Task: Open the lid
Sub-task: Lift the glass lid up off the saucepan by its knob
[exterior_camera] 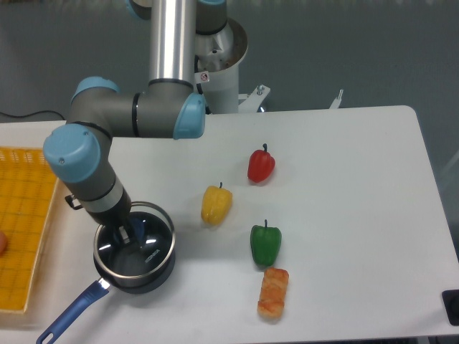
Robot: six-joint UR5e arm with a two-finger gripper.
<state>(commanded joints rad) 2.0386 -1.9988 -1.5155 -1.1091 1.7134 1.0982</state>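
The round clear glass lid (140,240) with a thin metal rim sits at the near left of the white surface (344,215), over the dark saucepan (136,272) with a blue handle (68,315). The lid appears slightly tilted, with its far edge a little above the saucepan rim, though the overhead view makes this hard to confirm. The saucepan handle points toward the near left corner.

The grey and blue robot arm (107,143) reaches down from the far side. Its two-finger pincer (128,233) is positioned at the centre of the lid and appears closed on the blue knob; the knob itself is mostly hidden by the fingers.

Other items on the surface:
- A yellow bell pepper (216,204) lies just right of the saucepan.
- A red bell pepper (261,165) lies farther away and to the right of the yellow one.
- A green bell pepper (265,244) lies nearer, right of the saucepan.
- An orange, browned bread-like piece (273,292) lies just beside the green pepper, on its near side.
- A yellow gridded tray (25,229) occupies the left edge.
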